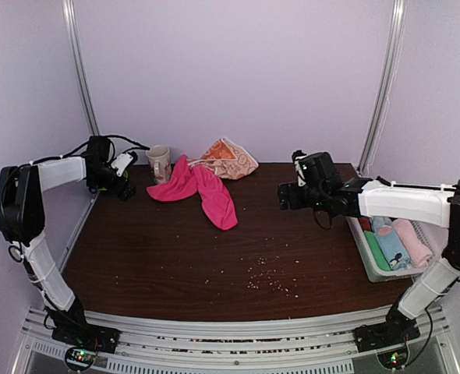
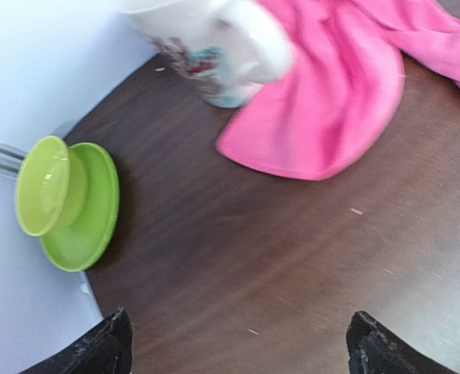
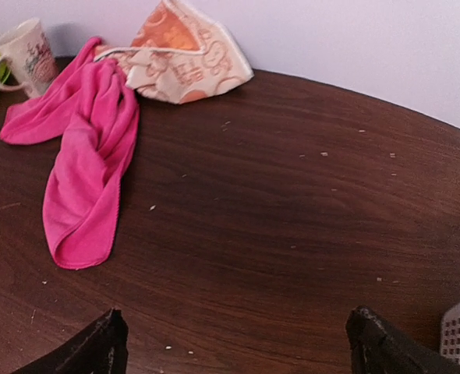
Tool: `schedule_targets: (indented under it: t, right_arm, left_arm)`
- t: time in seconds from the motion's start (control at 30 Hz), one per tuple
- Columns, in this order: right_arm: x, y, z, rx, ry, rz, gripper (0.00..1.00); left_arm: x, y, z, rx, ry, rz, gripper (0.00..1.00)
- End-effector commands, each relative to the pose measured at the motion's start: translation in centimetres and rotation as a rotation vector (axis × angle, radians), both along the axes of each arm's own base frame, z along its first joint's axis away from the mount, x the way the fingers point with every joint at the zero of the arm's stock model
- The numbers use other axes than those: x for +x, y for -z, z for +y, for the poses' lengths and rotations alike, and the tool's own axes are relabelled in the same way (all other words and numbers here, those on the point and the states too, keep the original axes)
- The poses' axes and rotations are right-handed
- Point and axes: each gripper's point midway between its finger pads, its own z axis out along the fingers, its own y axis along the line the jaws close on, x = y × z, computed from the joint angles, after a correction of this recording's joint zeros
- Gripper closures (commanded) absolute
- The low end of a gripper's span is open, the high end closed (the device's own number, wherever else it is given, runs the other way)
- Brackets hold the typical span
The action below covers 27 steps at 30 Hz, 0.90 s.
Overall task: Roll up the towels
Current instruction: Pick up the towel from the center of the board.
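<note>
Left tool (image 2: 242, 354) released, nothing in it, hovering over the far-left desk (image 1: 175, 265) corner near the mug (image 1: 160, 162). Pink towel (image 1: 203, 195) lies crumpled and unrolled at the back, one end up against the mug. Orange towel (image 1: 228, 160) is bunched just behind it by the wall. Right tool (image 3: 242, 351) spread wide, empty, well apart from both. Basket (image 1: 362, 253) at far right holds rolls. Looks like neither towel is started, so the step is the first pick. Next move likely needs pink pulled onto open desk and flattened before rolling.
</note>
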Motion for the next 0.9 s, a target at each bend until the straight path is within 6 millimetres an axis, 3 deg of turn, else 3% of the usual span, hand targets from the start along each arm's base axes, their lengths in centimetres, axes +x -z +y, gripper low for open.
schedule_targets:
  t: [0.0, 0.17, 0.33, 0.53, 0.87]
  right_arm:
    - [-0.5, 2.2, 6.4, -0.075, -0.143, 0.019, 0.02]
    - [0.6, 5.3, 13.0, -0.069, -0.230, 0.084, 0.08]
    - [1.9, 8.4, 17.2, 0.051, -0.239, 0.138, 0.15]
    - [2.4, 10.3, 21.7, 0.125, -0.276, 0.184, 0.24]
    - [1.7, 13.5, 24.3, 0.230, -0.306, 0.267, 0.38]
  left_arm:
    - [-4.4, 0.3, -2.6, -0.121, 0.119, 0.066, 0.02]
    - [-7.2, 0.4, -2.6, -0.097, 0.159, 0.058, 0.02]
    - [-9.1, 1.3, -2.8, -0.112, 0.169, 0.071, 0.02]
    - [-9.3, 1.4, -2.3, -0.096, 0.145, 0.037, 0.02]
    - [-9.5, 1.7, -2.3, -0.100, 0.136, 0.027, 0.02]
